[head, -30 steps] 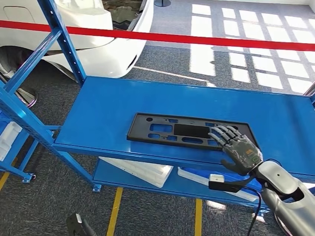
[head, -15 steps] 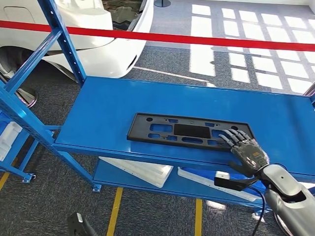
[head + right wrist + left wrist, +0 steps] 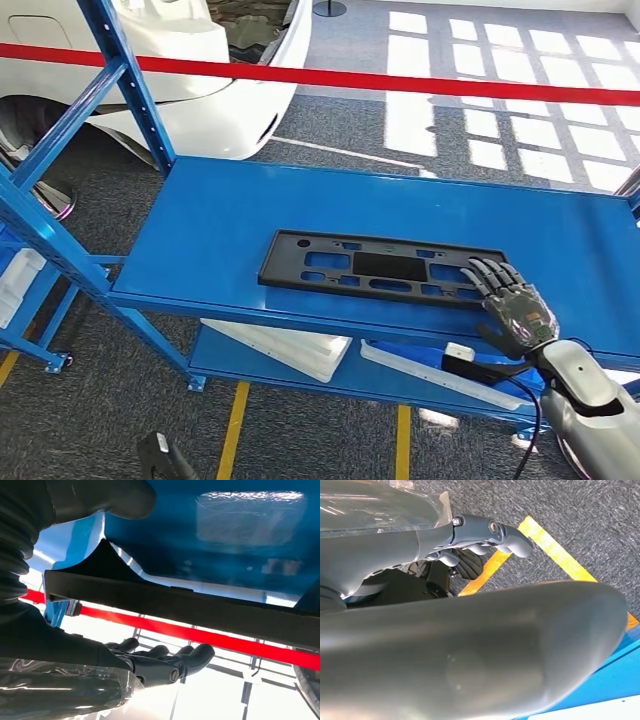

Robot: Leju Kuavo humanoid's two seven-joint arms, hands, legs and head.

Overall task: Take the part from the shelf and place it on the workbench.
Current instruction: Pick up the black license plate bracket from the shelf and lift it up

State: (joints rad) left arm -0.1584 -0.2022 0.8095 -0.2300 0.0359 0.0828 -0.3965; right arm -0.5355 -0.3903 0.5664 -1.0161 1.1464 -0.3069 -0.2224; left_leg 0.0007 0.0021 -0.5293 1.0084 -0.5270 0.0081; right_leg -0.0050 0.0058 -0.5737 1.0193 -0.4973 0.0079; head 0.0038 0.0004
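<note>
Grey carpet and a white car (image 3: 226,100) lie behind a red barrier tape (image 3: 377,78). Nearer, a blue shelf (image 3: 211,230) carries the part (image 3: 377,268): a flat, long black plastic frame with rectangular cutouts and small holes, lying flat. At its right end the right robot hand (image 3: 513,305) hovers, fingers extended and apart, holding nothing. The left robot hand (image 3: 478,545) hangs with fingers extended, empty.
</note>
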